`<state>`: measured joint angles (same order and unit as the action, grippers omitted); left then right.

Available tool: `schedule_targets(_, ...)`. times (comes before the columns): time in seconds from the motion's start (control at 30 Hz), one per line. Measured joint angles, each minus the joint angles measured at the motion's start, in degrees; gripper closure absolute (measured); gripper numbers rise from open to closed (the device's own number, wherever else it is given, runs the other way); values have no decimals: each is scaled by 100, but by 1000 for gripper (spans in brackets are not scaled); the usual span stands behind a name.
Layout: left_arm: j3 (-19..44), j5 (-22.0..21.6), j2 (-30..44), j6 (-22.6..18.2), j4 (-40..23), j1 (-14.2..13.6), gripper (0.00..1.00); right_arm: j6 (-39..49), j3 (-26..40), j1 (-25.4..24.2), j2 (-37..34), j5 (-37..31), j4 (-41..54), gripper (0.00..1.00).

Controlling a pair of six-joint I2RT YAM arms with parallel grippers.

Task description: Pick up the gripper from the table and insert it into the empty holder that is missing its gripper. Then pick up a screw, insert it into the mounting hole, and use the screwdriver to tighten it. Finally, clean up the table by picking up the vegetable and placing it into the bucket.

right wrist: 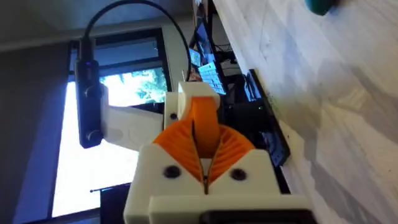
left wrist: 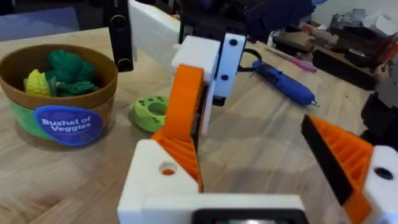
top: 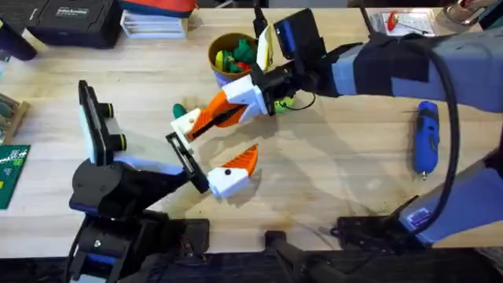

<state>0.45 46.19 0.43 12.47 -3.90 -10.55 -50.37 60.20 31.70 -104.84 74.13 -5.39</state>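
Wooden table [top: 330,181]: work surface.
Left gripper [top: 211,149], white with orange pads: fingers spread, holding nothing.
Right gripper [top: 212,116], same make: pads pressed together, holding the left gripper's orange-white finger at its holder.
Orange-brown round bucket [top: 214,56]: holds yellow corn and leafy green toys.
Blue pen-shaped screwdriver [top: 426,137]: lying well off to the right.
Dark green toy vegetable [top: 179,110]: on the table beside the fingertips.
Likely step: fitting that finger into its holder. Seat it first, part the right fingers, clear the left finger, then pick up a screw.

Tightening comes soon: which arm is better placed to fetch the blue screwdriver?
Right, probably: the screwdriver lies beside the right arm, far from the left pincer, though the right pincer is shut on an orange-white part.
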Motion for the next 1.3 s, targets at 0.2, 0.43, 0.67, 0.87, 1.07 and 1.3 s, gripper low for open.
schedule_targets(0.2, 0, -10, 0, 0, 0, 0, 15, -19, 0, 2, 1, -17, -11, 994)
schedule_targets(0.43, 0, -17, 0, -4, 2, 0, 14, -15, 0, 2, -1, -48, -15, 913)
schedule_targets(0.67, -1, 254, -1, -62, -7, -46, 14, 14, -2, 90, -2, -356, -11, 644)
schedule_targets(0.87, 0, 223, -9, -176, 5, -44, 14, 185, -4, 90, -2, -506, 104, 367)
schedule_targets(1.07, 2, 235, -13, -278, 70, -46, 15, 456, -16, 24, 1, -654, 563, 9)
schedule_targets(1.3, 2, 553, -13, -278, 30, -74, 16, 687, -17, -100, 61, -704, 890, 7)
